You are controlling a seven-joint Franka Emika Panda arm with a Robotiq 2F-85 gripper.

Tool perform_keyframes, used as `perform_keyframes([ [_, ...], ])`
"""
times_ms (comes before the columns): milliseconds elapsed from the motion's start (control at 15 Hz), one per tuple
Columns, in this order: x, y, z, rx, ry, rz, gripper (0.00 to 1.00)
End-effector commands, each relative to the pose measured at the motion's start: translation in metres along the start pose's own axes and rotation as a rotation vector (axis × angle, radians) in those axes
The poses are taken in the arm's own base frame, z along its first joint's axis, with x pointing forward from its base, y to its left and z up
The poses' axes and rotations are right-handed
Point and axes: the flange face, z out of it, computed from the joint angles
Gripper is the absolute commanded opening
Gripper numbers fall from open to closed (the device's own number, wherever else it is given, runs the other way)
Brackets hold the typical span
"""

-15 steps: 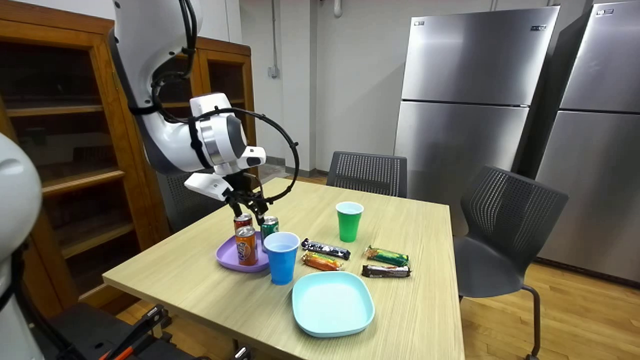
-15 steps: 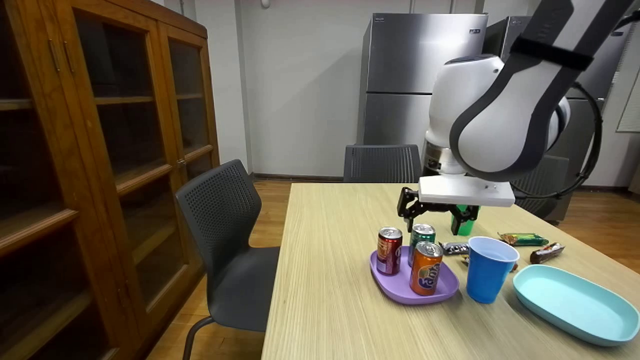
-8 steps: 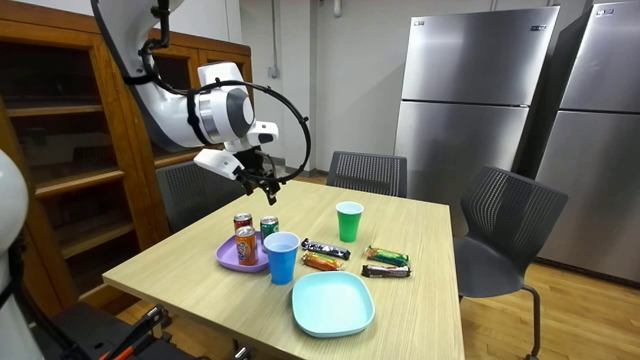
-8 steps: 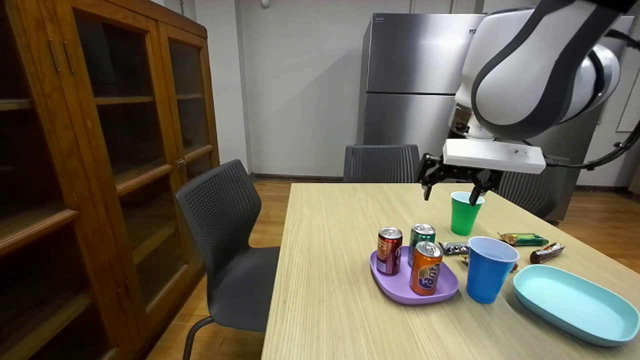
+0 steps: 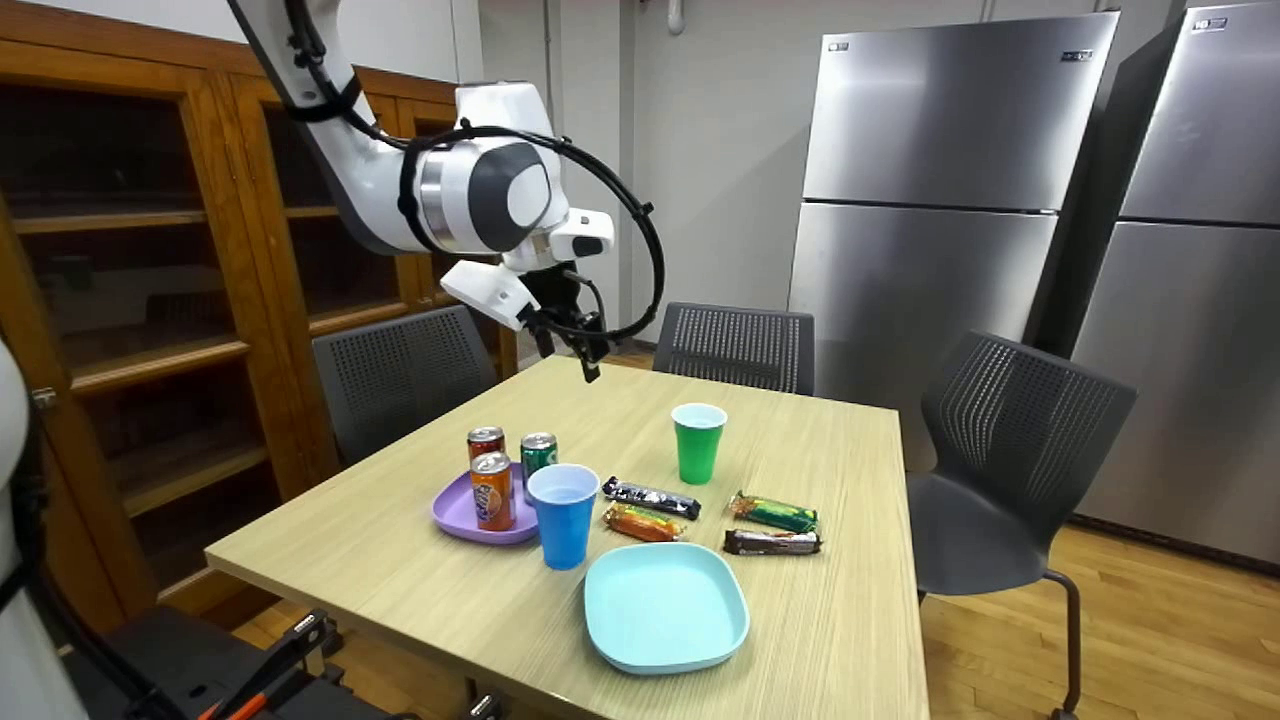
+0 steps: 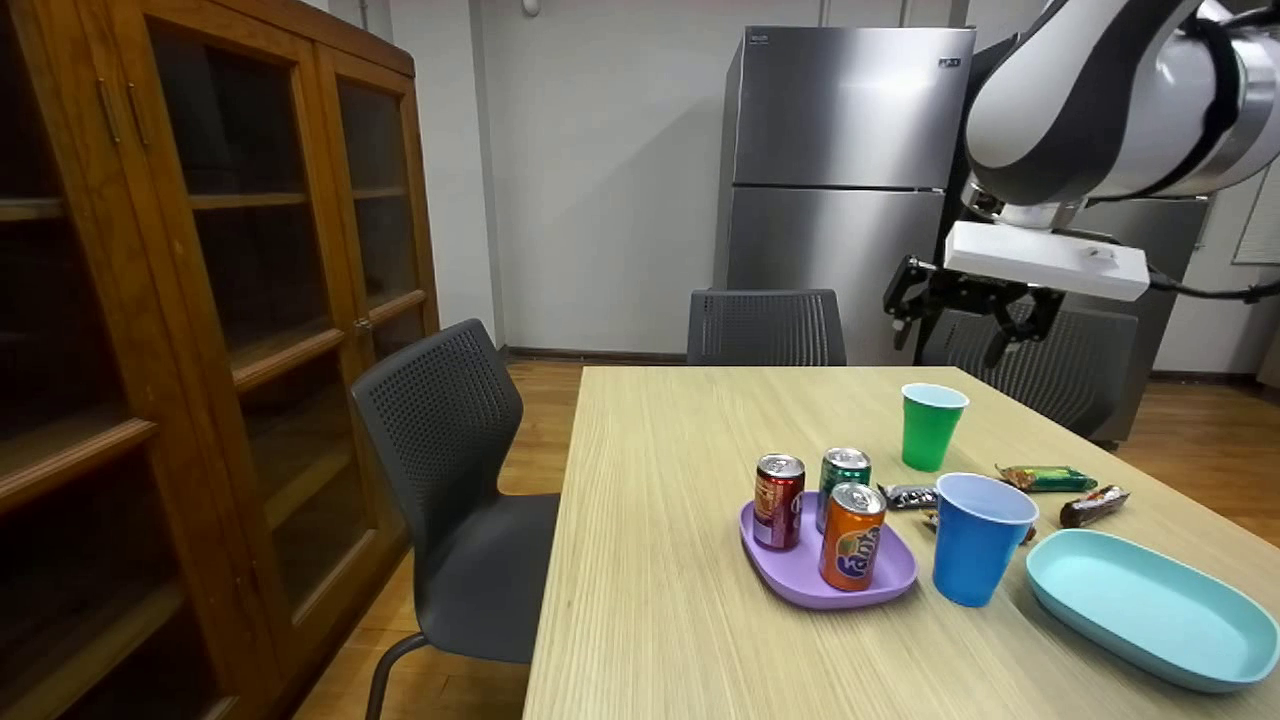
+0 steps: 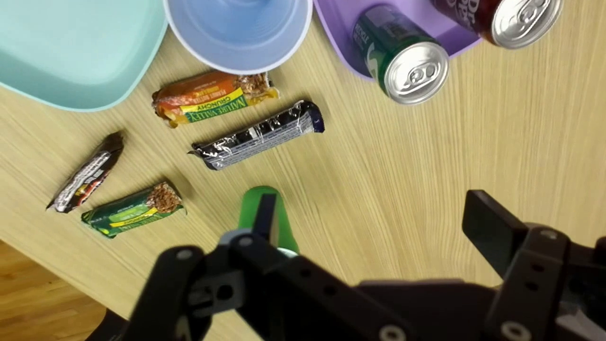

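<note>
One cabinet point(image 6: 285, 358), at the left of the frame in both exterior views, cut off by its edge. Two fridges point(image 5: 945, 300), upper right in an exterior view; the outer one runs off the frame. One surface point(image 5: 820, 630), cut off along the lower edge in both exterior views. One arm point(image 5: 440, 200), upper left in an exterior view, its upper part out of frame. Three chairs point(image 5: 1010, 480) around the surface; the lower parts of two are hidden behind it.

The pincer point(image 7: 378, 225) is wide, its two fingers point(image 7: 492, 232) well apart, in the air above the surface.

Two trays: turquoise tray point(image 5: 665, 610), lower centre, and purple tray point(image 5: 455, 512), to its left; both run off the top of the wrist view. Two upright cups: blue cup point(image 6: 983, 545), just beside the purple tray, and green cup point(image 5: 698, 445), right of centre, apparently nearest the pincer; at lower centre of the wrist view a finger hides part of it.

Three cans stand on the purple tray: red can point(image 6: 778, 505), green can point(image 6: 843, 470), partly hidden, and orange can point(image 6: 853, 545). Four bars lie on the surface: black bar point(image 7: 258, 137), orange bar point(image 7: 213, 97), green bar point(image 7: 132, 210), brown bar point(image 7: 87, 175).
</note>
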Motion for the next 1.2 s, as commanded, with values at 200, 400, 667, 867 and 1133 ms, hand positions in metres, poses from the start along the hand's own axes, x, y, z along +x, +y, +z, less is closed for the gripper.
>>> perform_keyframes([
  [200,0.055,0.059,-0.007,-0.014,-0.007,0.109,1.00],
  [400,0.077,0.091,0.001,-0.041,-0.004,0.176,1.00],
  [667,0.098,0.129,0.021,-0.080,-0.006,0.256,1.00],
  [867,0.090,0.136,0.023,-0.093,0.008,0.254,1.00],
  [1133,0.091,0.140,0.031,-0.102,0.001,0.256,1.00],
])
